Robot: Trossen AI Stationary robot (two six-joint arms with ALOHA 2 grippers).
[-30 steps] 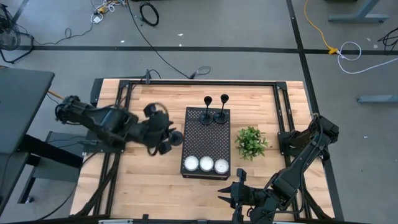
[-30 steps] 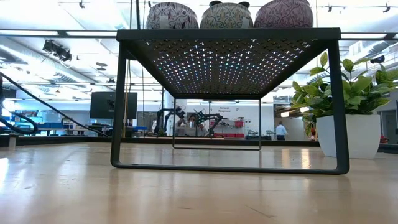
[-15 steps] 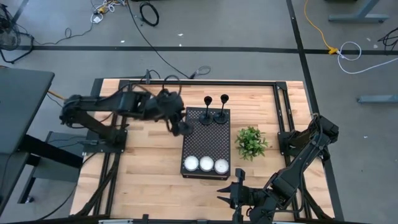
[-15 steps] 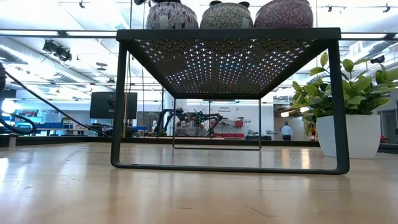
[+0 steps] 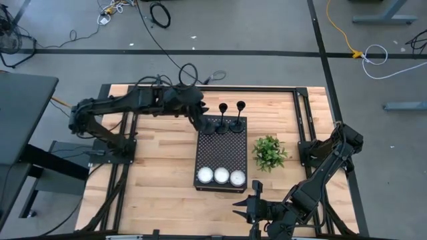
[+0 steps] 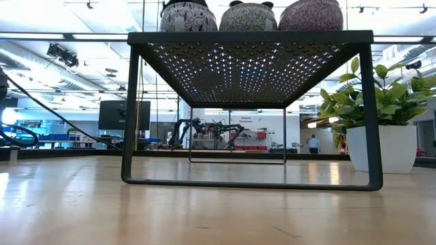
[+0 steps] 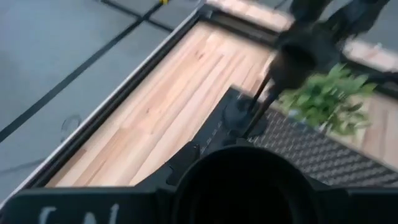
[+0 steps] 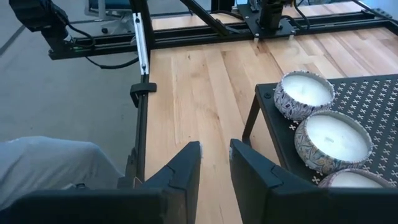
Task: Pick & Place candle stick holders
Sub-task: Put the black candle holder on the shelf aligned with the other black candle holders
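Two matte-black candle stick holders (image 5: 231, 117) are standing upright at the far end of a black perforated metal stand (image 5: 221, 155), side by side and close together. Each is showing a thin stem, a round flat base and a small cup on top. A third holder (image 5: 204, 122) is sitting at the far left corner of that stand, just beside the other two, with the left hand (image 5: 195, 113) over it. The left hand is gripping this holder, closed partway around it.

At the stand's near end three round candle tins (image 5: 221, 176) are lining up in a row, patterned on the sides with pale wax inside. A leafy green plant (image 5: 269, 152) in a white pot is sitting just to the right of the stand. The surface (image 5: 160, 180) is made of light wooden planks inside a dark metal frame.

The right hand (image 5: 251, 207) is held still above the near edge of the surface, well apart from the stand, its fingers (image 8: 186, 168) narrowly parted and holding nothing.
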